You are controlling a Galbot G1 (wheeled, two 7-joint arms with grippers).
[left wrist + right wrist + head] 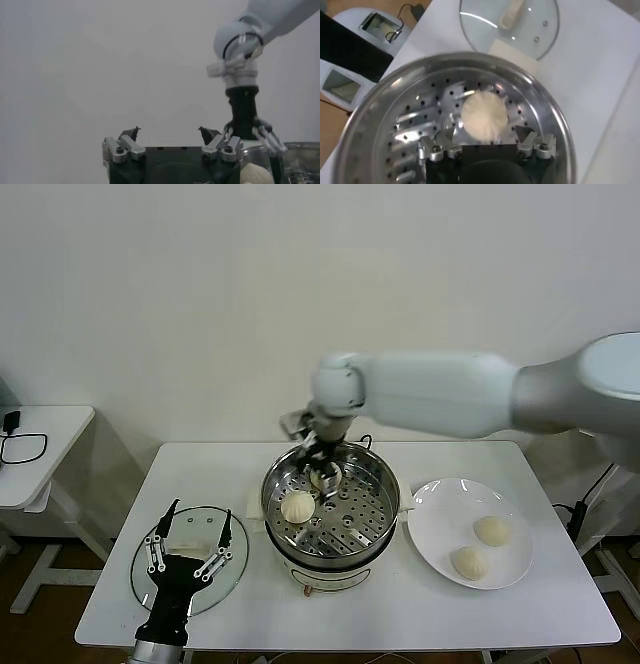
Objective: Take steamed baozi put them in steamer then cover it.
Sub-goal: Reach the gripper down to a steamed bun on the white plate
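Right gripper (322, 467) inside the steamer (385, 509), jaws spread above one of two baozi (298, 506); left gripper (188, 546) beside the steamer, over the lid (140, 569), jaws spread, empty.

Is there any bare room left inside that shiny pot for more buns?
Yes: the steamer tray is bare toward the plate side. It is crowded at the far rim, where the open right gripper hovers over one baozi, another baozi beside it.

Head view looks down on the whole table (420, 604); right wrist view peers closely into the steamer (555, 120), which the level left wrist view (300, 150) shares.
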